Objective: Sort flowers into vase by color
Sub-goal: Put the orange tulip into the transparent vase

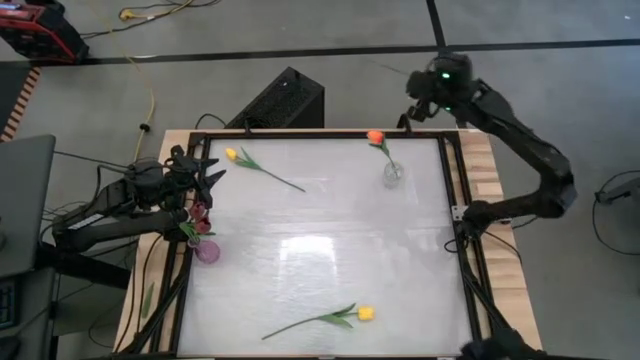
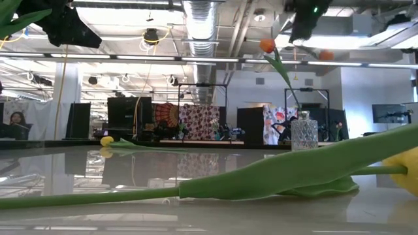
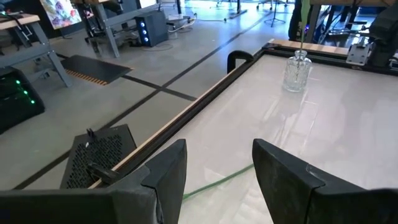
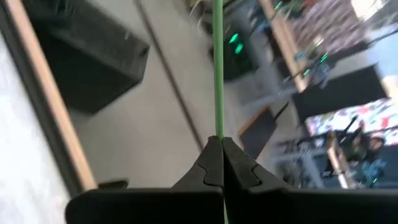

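My right gripper (image 1: pixel 412 84) is high beyond the table's far edge, shut on a thin green stem (image 4: pixel 218 74); the flower's orange head is below the gripper. My left gripper (image 1: pixel 208 177) is open and empty above the table's left side, with a green stem (image 3: pixel 219 179) on the table below its fingers. An orange tulip (image 1: pixel 376 137) stands with its stem in a clear glass vase (image 1: pixel 393 174) at the far right. Dark red tulips (image 1: pixel 199 214) stand in a purple vase (image 1: pixel 207 250) at the left edge. One yellow tulip (image 1: pixel 231 154) lies at the far left and another (image 1: pixel 365 313) near the front. My right gripper pinches the stem (image 4: pixel 218 132) between its two shut fingertips. The stem runs straight out past the fingertips, in line with the fingers. It is lifted clear of the table.
A black frame (image 1: pixel 455 190) borders the white table top. A black box (image 1: pixel 285 98) stands on the floor beyond the far edge. The near yellow tulip's stem (image 2: pixel 228 183) fills the foreground of the low view. Bare table (image 1: pixel 320 250) lies in the middle.
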{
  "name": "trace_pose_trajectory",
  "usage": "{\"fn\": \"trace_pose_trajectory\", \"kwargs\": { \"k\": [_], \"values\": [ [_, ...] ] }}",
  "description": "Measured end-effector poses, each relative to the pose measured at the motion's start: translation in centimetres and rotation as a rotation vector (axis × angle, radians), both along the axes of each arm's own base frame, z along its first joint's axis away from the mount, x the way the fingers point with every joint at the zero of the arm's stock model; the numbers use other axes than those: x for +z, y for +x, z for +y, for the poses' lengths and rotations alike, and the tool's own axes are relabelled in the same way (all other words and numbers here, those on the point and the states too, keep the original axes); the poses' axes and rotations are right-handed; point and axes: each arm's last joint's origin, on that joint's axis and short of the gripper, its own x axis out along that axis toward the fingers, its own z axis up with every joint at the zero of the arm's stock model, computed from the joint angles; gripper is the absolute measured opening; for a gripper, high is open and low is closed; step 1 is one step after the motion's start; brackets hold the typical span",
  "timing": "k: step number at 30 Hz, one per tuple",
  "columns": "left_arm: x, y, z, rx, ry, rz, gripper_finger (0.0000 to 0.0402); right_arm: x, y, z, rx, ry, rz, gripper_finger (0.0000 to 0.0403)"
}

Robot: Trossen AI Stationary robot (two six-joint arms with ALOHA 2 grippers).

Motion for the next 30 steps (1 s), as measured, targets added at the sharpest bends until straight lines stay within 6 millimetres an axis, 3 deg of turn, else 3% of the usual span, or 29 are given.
{"fn": "trace_pose_trajectory", "kwargs": {
  "k": [7, 12, 15, 22, 27, 30],
  "values": [
    [0.0, 0.0, 0.0, 0.001, -0.004, -0.003, 0.0174, 2.1, -0.2, 3.5, 0.133, -0.093, -0.047, 0.0015],
    [0.3, 0.1, 0.0, -0.002, 0.01, -0.031, 0.0174, 3.5, 1.3, 7.7, 0.408, -0.137, -0.144, 0.0015],
    [0.7, 0.2, 0.0, -0.028, 0.022, -0.075, 0.0174, 3.8, 2.7, 10.6, 0.595, -0.198, -0.096, 0.0015],
    [3.1, -0.8, -0.3, -0.022, 0.055, -0.153, 0.0174, 2.8, 5.8, 16.1, 0.817, -0.354, 0.126, 0.0015],
    [6.0, -1.9, -0.7, -0.038, 0.057, -0.322, 0.0174, 1.6, 8.0, 18.3, 0.844, -0.382, 0.205, 0.0015],
    [7.7, -2.0, -0.7, -0.027, -0.035, -0.481, 0.0174, 0.6, 9.7, 19.0, 0.89, -0.44, 0.302, 0.0017]
  ]
}}
